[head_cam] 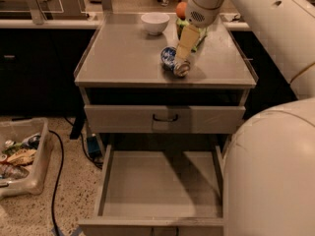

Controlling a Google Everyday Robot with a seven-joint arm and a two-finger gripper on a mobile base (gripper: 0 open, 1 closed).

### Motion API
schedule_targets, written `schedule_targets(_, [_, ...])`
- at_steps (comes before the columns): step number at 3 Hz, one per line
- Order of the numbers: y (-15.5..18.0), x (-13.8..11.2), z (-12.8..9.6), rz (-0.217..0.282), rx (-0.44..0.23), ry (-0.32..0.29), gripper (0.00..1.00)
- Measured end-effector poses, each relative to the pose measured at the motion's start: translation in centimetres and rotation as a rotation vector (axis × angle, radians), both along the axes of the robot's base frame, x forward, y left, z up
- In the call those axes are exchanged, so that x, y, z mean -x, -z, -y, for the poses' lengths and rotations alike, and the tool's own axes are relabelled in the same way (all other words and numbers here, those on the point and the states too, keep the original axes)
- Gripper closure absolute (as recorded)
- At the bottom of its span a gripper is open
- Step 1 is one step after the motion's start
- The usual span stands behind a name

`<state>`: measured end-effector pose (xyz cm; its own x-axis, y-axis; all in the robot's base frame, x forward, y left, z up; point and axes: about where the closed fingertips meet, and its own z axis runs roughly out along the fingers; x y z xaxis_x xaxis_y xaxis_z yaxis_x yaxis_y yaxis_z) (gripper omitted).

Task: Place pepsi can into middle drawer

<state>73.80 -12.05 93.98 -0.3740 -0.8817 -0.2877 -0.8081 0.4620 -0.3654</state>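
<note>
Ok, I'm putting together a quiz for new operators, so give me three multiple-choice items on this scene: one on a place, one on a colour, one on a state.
1. Where is the pepsi can?
A. In the middle drawer
B. On the cabinet top, at the claw
C. On the floor

2. What colour is the bowl?
A. White
B. Red
C. Black

3. How is the middle drawer?
A. Shut
B. Pulled out, its floor bare
C. Pulled out, with the can inside

Answers:
1 B: the can lies on its side on the top, with the claw right over it.
2 A: the bowl at the back is plainly white.
3 B: only the grey drawer floor shows.
</note>
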Motion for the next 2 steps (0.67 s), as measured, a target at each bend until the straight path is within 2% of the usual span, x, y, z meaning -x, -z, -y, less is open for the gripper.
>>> schedule_targets(1, [0.0, 0.0, 0.0, -0.001, 0.0, 0.0, 0.0])
schedule_targets(2, [1.8, -0.2, -0.4, -0.024, 0.008, 0.0, 0.0])
